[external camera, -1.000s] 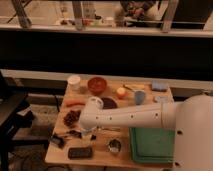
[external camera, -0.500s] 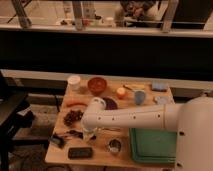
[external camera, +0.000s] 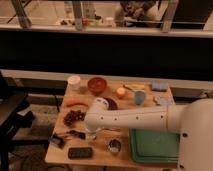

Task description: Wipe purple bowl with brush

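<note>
The robot's body is smooth, glossy white plastic. A broad rounded shell fills the lower right, and from it a thick tubular arm [external camera: 131, 119] runs left over the table, with a darker seam ring partway along and a bulbous rounded joint. The gripper [external camera: 91, 136] hangs below that joint, pale and indistinct.

Dim room: wooden table [external camera: 59, 150], black chair [external camera: 9, 107] beside it, dark wall [external camera: 110, 52], windows [external camera: 100, 12] above.

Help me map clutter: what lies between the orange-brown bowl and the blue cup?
A small round orange object, per the camera view; the gripper hangs front-left of the purple bowl.
</note>
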`<action>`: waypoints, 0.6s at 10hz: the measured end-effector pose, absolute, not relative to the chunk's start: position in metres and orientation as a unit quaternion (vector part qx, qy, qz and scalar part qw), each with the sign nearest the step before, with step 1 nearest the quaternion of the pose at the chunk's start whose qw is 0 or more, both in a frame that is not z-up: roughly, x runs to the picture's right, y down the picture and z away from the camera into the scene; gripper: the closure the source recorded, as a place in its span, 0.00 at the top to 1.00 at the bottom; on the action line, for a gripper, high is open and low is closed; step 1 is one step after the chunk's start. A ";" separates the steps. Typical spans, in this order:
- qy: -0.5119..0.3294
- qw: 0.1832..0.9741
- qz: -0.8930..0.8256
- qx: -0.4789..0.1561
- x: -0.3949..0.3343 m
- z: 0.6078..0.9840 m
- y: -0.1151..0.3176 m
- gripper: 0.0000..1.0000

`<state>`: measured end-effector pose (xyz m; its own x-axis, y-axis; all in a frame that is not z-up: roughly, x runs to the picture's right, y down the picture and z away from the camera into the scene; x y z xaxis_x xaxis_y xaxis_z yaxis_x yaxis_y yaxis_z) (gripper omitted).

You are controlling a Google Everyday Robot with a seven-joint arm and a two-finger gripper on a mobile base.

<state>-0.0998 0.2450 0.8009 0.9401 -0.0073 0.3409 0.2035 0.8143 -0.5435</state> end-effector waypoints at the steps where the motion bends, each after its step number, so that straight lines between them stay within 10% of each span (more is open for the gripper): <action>1: -0.162 0.938 -0.053 -0.302 -0.098 0.800 0.246 0.56; 6: -0.160 0.936 -0.045 -0.309 -0.096 0.802 0.252 0.56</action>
<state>-0.0956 0.2516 0.8018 0.9449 0.0135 0.3270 0.1838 0.8048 -0.5644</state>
